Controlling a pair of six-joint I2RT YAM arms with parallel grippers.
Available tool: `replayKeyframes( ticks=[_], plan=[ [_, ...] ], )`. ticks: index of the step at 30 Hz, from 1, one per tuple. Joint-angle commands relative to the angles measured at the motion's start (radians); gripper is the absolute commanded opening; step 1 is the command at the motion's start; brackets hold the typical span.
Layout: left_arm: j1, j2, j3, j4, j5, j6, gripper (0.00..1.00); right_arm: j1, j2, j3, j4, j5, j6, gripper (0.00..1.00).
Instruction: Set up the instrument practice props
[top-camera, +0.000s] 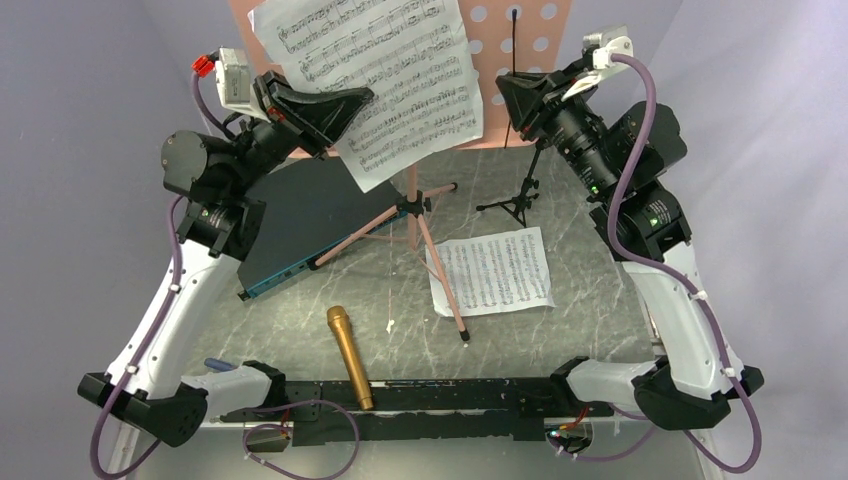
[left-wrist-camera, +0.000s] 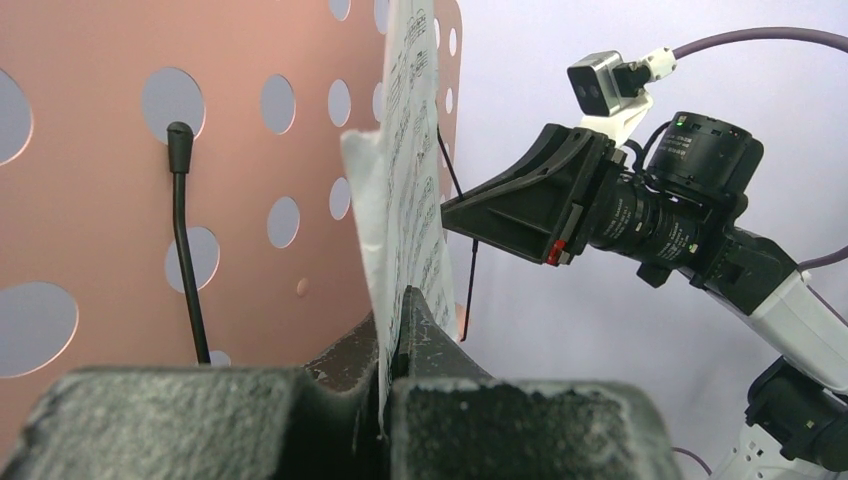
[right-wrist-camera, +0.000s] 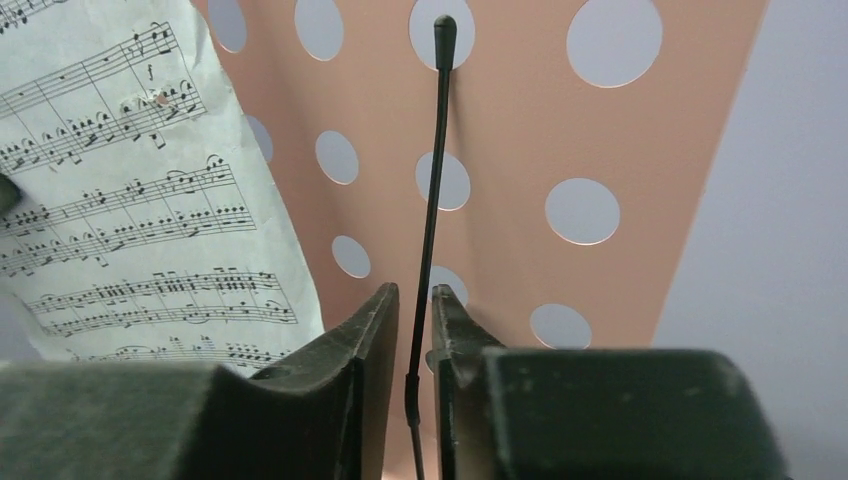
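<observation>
At twelve o'clock, the left gripper (top-camera: 355, 100) clamps a sheet-music page (top-camera: 400, 60) against the music stand (right-wrist-camera: 640, 130); the right gripper (right-wrist-camera: 412, 300) has its jaws narrowly apart around the stand's black wire (right-wrist-camera: 437, 150).

White sheet-music page (top-camera: 370, 80) upright against pink perforated music stand (top-camera: 495, 90).

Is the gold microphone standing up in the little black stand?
No, the gold microphone lies flat on the table near the front edge, well apart from the small black tripod stand.
</observation>
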Motion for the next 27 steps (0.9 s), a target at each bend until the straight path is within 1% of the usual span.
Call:
replayKeyframes(
  ticks=[1, 4, 8, 13, 20, 27],
  plan=[
    [0.001, 0.002, 0.047, 0.077, -0.007, 0.008, 0.03, 0.001, -0.026, 0.010, 0.074, 0.001, 0.003, 0.19],
    [0.001, 0.007, 0.043, 0.098, -0.008, 0.004, 0.03, 0.002, -0.037, -0.005, 0.081, 0.000, 0.002, 0.12],
    [0.001, 0.004, 0.011, 0.195, -0.002, -0.007, 0.03, 0.001, -0.056, -0.037, 0.104, 0.002, 0.002, 0.07],
    [0.001, 0.021, 0.037, 0.179, -0.014, 0.014, 0.03, 0.002, -0.046, -0.028, 0.096, 0.005, -0.004, 0.00],
    [0.001, 0.062, 0.068, 0.166, -0.021, 0.015, 0.03, 0.000, -0.064, -0.058, 0.119, 0.008, -0.004, 0.00],
    [0.001, 0.087, 0.078, 0.206, -0.047, -0.008, 0.03, 0.000, -0.101, -0.108, 0.167, -0.003, -0.005, 0.00]
  ],
)
